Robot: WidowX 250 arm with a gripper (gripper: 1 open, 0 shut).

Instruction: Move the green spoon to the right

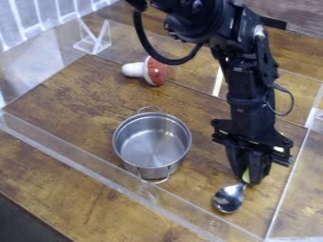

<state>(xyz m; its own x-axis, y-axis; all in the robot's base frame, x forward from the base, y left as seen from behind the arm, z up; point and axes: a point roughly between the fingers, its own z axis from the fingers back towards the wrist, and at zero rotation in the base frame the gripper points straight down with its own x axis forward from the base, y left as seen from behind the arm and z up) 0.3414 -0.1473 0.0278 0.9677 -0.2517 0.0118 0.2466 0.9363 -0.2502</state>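
Spoon pinched by its handle

Our fingers [248, 174] are clamped on the green spoon [232, 195], right of the steel pot [153, 144] in view; gripping the handle leaves the bowl free, which should suit a sideways move across the tabletop [76, 184].

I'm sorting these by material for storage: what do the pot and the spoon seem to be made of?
The pot looks like steel, its silvery wall softly shiny and its wire-like handles metallic too. The spoon has a bowl that mirrors light brightly, so polished metal; its handle is yellow-green, probably plastic, though the gripper hides much of it.
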